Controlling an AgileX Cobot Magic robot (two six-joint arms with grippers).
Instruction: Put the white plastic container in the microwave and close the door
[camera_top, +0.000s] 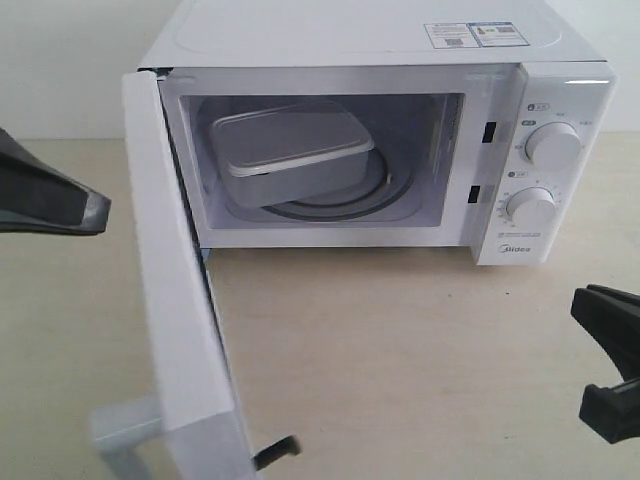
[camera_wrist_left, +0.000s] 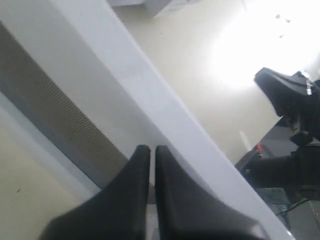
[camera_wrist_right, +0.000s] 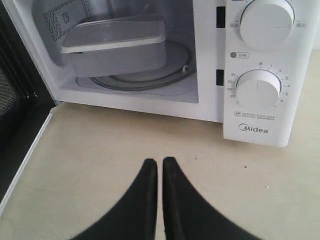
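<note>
The white plastic container (camera_top: 292, 155) rests on the glass turntable inside the microwave (camera_top: 350, 45), lid on, turned a little askew; the right wrist view shows the container (camera_wrist_right: 116, 44) too. The door (camera_top: 180, 300) stands wide open, swung out toward the front left, with its bar handle (camera_top: 122, 428) on the outer side. My left gripper (camera_top: 95, 210) is shut and empty. It sits left of the door, outside it, and its tips (camera_wrist_left: 152, 149) are close to the door's dark mesh window (camera_wrist_left: 50, 100). My right gripper (camera_wrist_right: 160, 162) is shut and empty, low over the table in front of the knobs (camera_wrist_right: 257, 88).
The beige table (camera_top: 400, 350) runs in front of the microwave. At the right edge of the exterior view is my right arm (camera_top: 608, 350). A black latch hook (camera_top: 277, 452) sticks out from the door's lower edge. A white wall stands behind the microwave.
</note>
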